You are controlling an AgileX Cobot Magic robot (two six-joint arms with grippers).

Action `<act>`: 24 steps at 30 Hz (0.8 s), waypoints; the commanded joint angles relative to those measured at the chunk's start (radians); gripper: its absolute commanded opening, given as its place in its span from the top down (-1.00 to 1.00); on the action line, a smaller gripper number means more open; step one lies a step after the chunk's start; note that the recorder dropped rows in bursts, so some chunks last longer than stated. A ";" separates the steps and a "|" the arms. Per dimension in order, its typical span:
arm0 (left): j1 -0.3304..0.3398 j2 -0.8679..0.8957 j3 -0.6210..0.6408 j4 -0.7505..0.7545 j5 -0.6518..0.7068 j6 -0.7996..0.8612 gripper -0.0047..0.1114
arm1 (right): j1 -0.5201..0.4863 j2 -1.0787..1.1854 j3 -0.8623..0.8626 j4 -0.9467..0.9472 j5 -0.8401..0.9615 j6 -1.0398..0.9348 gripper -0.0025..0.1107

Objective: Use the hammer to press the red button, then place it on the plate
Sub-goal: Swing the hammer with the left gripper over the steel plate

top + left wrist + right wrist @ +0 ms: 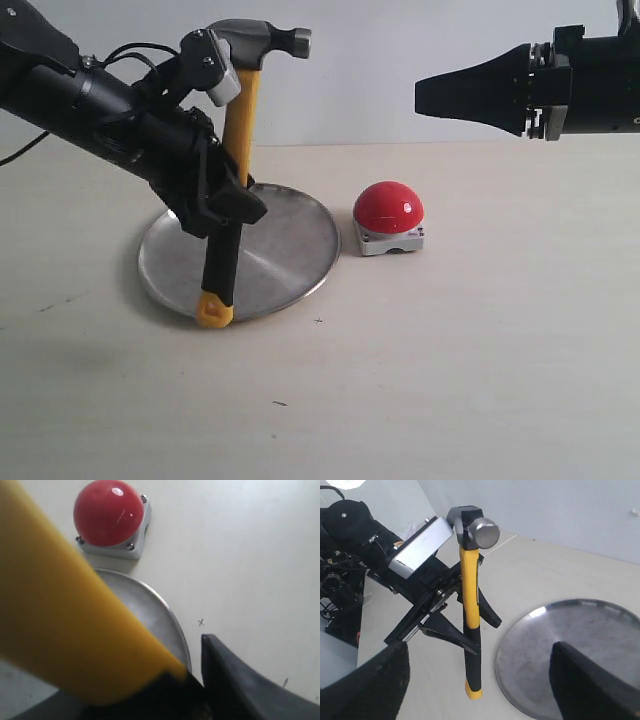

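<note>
My left gripper (232, 205) is shut on the hammer (240, 120) at mid-handle and holds it upright, dark head on top. The handle's yellow end hangs just over the front rim of the metal plate (290, 240). In the left wrist view the yellow handle (65, 620) fills the near field, with the plate's rim (172, 622) and the red button (107, 512) beyond it. The red button (388, 207) sits on its grey base just right of the plate, with nothing touching it. My right gripper (420, 97) hovers open and empty, high at the right. It looks across at the hammer (470, 590) and plate (580, 645).
The pale tabletop (450, 380) carries only small dark specks and a tiny cross mark (201, 622) near the plate. A plain light wall (380, 60) stands behind. The left arm's black body (90, 100) slants in from the upper left.
</note>
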 commanded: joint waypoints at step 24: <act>-0.100 0.004 -0.009 -0.002 0.046 0.134 0.92 | -0.004 -0.026 -0.005 0.031 -0.002 -0.016 -0.34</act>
